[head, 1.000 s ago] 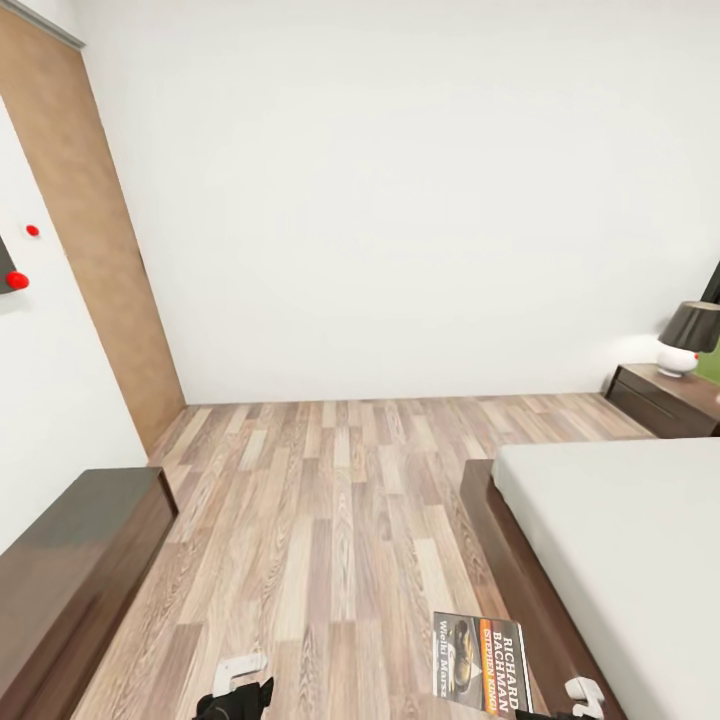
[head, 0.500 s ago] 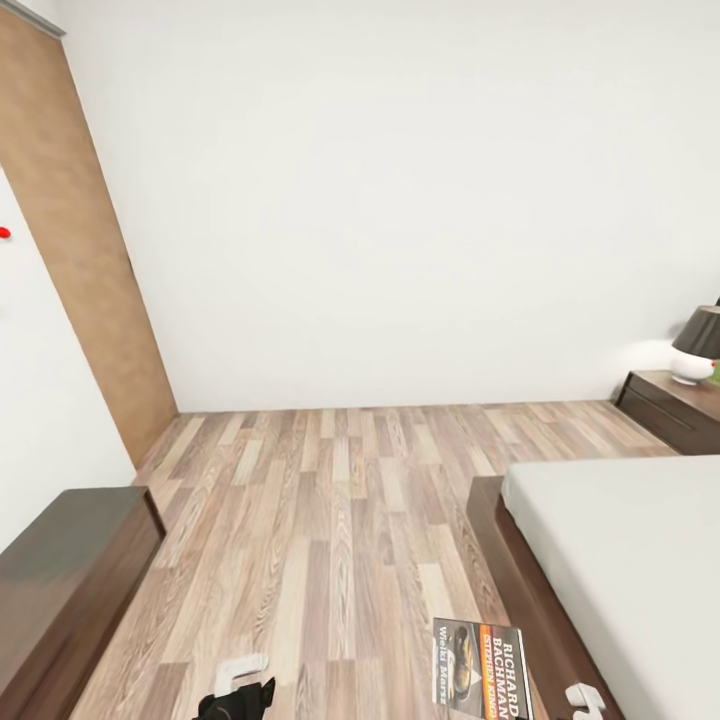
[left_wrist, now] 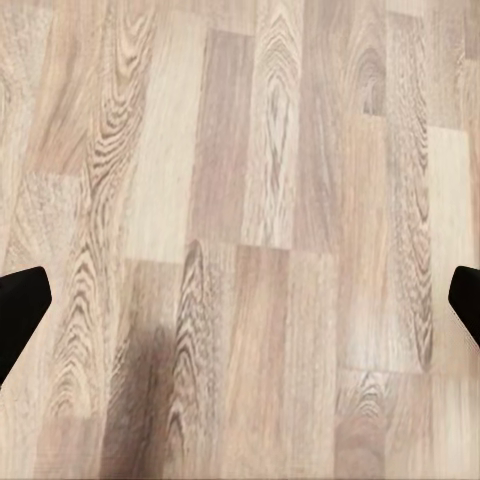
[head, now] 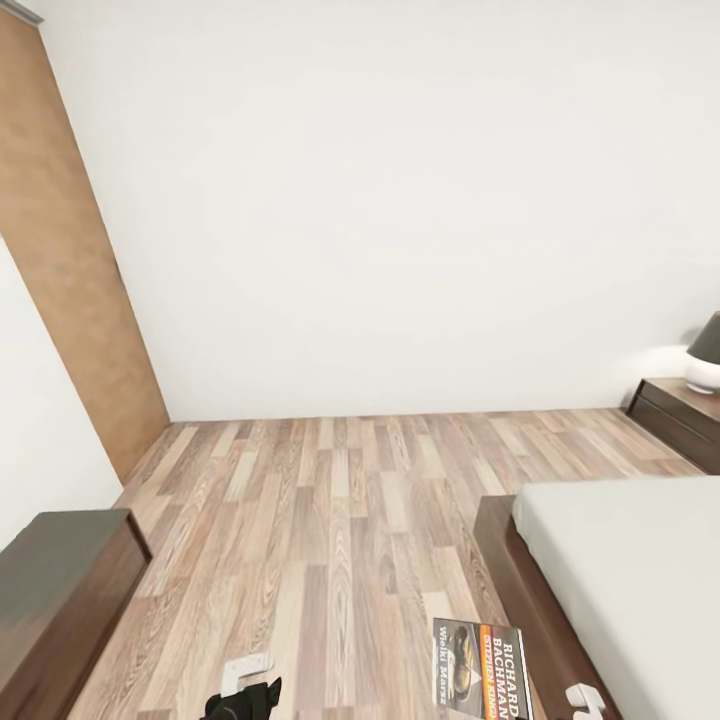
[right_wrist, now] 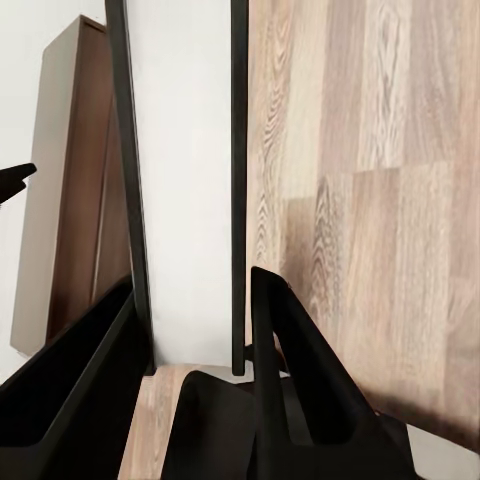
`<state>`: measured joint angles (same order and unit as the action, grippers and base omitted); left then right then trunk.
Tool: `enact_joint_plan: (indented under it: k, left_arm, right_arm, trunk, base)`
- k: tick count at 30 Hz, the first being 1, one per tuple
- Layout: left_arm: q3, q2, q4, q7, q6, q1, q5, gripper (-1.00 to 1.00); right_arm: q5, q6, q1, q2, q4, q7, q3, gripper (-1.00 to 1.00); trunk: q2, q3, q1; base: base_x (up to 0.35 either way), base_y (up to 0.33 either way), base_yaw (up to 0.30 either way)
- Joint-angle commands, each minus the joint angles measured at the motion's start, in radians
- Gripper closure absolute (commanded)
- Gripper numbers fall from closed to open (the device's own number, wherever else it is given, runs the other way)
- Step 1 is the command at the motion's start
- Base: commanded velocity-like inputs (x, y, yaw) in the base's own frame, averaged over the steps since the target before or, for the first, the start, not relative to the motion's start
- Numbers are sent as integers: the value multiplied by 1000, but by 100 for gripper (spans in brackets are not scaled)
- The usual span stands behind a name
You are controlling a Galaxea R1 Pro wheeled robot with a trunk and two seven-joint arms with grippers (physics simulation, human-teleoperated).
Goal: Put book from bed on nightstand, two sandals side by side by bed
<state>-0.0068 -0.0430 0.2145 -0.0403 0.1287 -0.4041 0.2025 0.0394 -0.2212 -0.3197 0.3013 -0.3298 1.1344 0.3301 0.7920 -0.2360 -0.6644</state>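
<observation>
The book (head: 482, 668), dark-covered with an orange band and white lettering, hangs over the wood floor at the bottom of the head view. In the right wrist view the book (right_wrist: 185, 150) is edge-on, and my right gripper (right_wrist: 190, 290) is shut on it, one black finger on each side. My left gripper (left_wrist: 240, 310) is open over bare floor planks and holds nothing; it also shows low in the head view (head: 243, 702). The bed (head: 630, 570) lies at the right. The nightstand (head: 680, 420) stands beyond it against the far wall. The sandals are out of view.
A lamp (head: 705, 355) sits on the nightstand. A long low dark-wood cabinet (head: 60, 590) stands along the left wall. A brown wooden panel (head: 70, 300) is in the far left corner. Wood floor (head: 340, 500) stretches between cabinet and bed up to the white wall.
The whole head view has shifted, so the camera moved: cabinet, bed and nightstand slid toward the frame edges and the red marks on the left wall left the view. The book stays held.
</observation>
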Motion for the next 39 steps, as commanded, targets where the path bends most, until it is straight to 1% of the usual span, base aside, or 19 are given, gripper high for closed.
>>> enact_joint_plan:
  k: [1, 39]
  left_arm:
    - [-1, 0, -1, -4, 3, -1, 9, -100]
    - [-1, 0, -1, -4, 3, -1, 9, -100]
  right_arm:
    - [2, -11, -1, -1, 0, 5, 9, 100]
    - [1, -10, -1, -1, -1, 5, 10, 100]
  trunk:
    - [1, -1, -1]
    - [1, -1, -1]
  base:
    - [331, 0, 0]
    - [330, 0, 0]
